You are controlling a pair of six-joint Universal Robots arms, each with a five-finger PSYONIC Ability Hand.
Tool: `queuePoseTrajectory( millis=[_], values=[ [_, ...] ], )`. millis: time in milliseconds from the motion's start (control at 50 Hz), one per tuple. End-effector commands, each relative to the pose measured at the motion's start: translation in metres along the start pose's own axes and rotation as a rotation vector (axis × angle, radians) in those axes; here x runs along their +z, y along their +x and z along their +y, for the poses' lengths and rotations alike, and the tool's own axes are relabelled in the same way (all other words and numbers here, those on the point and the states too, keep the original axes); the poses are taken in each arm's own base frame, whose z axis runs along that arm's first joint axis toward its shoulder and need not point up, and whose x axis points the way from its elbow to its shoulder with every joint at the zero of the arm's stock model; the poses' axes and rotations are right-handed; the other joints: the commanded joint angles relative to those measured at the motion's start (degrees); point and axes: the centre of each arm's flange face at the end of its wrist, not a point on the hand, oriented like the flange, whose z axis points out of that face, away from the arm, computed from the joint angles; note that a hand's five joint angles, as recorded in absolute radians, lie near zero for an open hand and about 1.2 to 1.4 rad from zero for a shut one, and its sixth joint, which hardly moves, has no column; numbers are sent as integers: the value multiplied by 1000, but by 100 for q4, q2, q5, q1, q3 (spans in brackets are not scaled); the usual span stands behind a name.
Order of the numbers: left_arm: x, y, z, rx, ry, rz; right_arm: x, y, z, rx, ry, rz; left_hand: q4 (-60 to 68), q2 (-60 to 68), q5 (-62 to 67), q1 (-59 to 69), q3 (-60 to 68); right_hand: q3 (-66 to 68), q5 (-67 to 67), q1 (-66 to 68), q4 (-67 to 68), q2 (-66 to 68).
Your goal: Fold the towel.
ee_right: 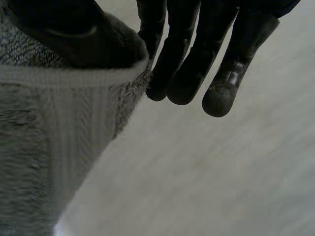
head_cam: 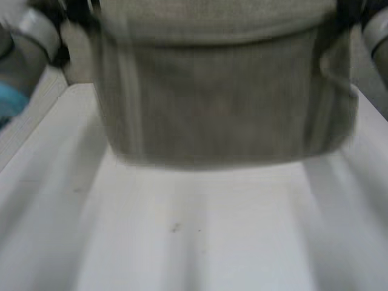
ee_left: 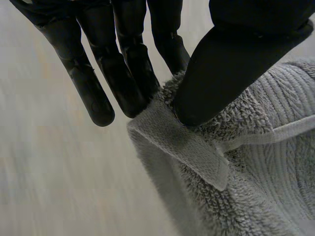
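Grey towel (head_cam: 224,103) hangs, long axis crosswise; left robot hand (ee_left: 231,69), right robot hand (ee_right: 197,59) pinch corners.

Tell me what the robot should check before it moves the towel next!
1. The left hand pinches a corner of the towel between thumb and fingers: ok.
2. The right hand pinches the towel's hem at a corner, thumb on top: ok.
3. The towel hangs spread wide between the two hands, without bunching: ok.
4. The towel's bottom edge hangs free of the table: ok.
5. Both pinches are deep enough not to slip: cannot tell.
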Motion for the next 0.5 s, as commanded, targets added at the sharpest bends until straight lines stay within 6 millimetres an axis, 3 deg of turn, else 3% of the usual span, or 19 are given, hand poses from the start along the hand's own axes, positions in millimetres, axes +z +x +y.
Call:
queuePoseTrajectory(
  millis=[20, 80, 120, 140, 180, 200, 220, 240, 280, 300, 320, 340, 360, 380, 400, 420, 440, 480, 500],
  values=[
    [16, -3, -80, -66, 403, -15, -1, 30, -68, 103, 292, 141, 1016, 1018, 1137, 1178, 1021, 308, 269, 285, 297, 324],
    [14, -8, -69, -68, 359, -36, -15, 22, -64, 116, 248, 95, 1016, 1018, 1137, 1178, 1021, 308, 269, 285, 297, 324],
    [6, -16, -36, -76, 223, -69, -21, 15, -57, 122, 212, 70, 1016, 1018, 1137, 1178, 1021, 308, 269, 285, 297, 324],
    [6, -16, -36, -76, 223, -69, -28, 6, -46, 130, 170, 32, 1016, 1018, 1137, 1178, 1021, 308, 269, 285, 297, 324],
    [-7, -27, -1, -79, 93, -103, -35, -5, -35, 133, 133, -10, 1016, 1018, 1137, 1178, 1021, 308, 269, 285, 297, 324],
    [-7, -27, -1, -79, 92, -103, -41, -16, -23, 132, 105, -54, 1016, 1018, 1137, 1178, 1021, 308, 269, 285, 297, 324],
    [-14, -34, 19, -79, 32, -123, -46, -26, -11, 130, 77, -102, 1016, 1018, 1137, 1178, 1021, 308, 269, 285, 297, 324],
    [-14, -34, 19, -79, 31, -124, -46, -26, -11, 130, 76, -102, 1016, 1018, 1137, 1178, 1021, 308, 269, 285, 297, 324],
    [-28, -42, 52, -85, -59, -148, -52, -38, 2, 133, 46, -154, 1016, 1018, 1137, 1178, 1021, 308, 269, 285, 297, 324],
    [-28, -42, 52, -85, -60, -148, -59, -49, 14, 135, 18, -201, 1016, 1018, 1137, 1178, 1021, 308, 269, 285, 297, 324],
    [-36, -43, 68, -90, -102, -154, -65, -63, 30, 140, -21, -249, 1016, 1018, 1137, 1178, 1021, 308, 269, 285, 297, 324],
    [-44, -43, 86, -95, -148, -161, -65, -63, 30, 140, -22, -250, 1016, 1018, 1137, 1178, 1021, 308, 269, 285, 297, 324],
    [-44, -43, 86, -95, -149, -161, -72, -79, 50, 143, -70, -300, 1016, 1018, 1137, 1178, 1021, 308, 269, 285, 297, 324],
    [-54, -42, 103, -99, -197, -164, -80, -95, 71, 145, -123, -343, 1016, 1018, 1137, 1178, 1021, 308, 269, 285, 297, 324],
    [-54, -42, 103, -99, -198, -164, -80, -95, 71, 145, -124, -343, 1016, 1018, 1137, 1178, 1021, 308, 269, 285, 297, 324],
    [-63, -42, 119, -106, -243, -166, -87, -108, 89, 141, -173, -375, 1016, 1018, 1137, 1178, 1021, 308, 269, 285, 297, 324],
    [-72, -41, 135, -111, -290, -167, -87, -108, 90, 141, -173, -375, 1016, 1018, 1137, 1178, 1021, 308, 269, 285, 297, 324],
    [-81, -41, 150, -116, -336, -167, -101, -132, 122, 147, -264, -435, 1016, 1018, 1137, 1178, 1021, 308, 269, 285, 297, 324],
    [-89, -40, 160, -112, -377, -167, -101, -132, 122, 147, -264, -435, 1016, 1018, 1137, 1178, 1021, 308, 269, 285, 297, 324]
  ],
)
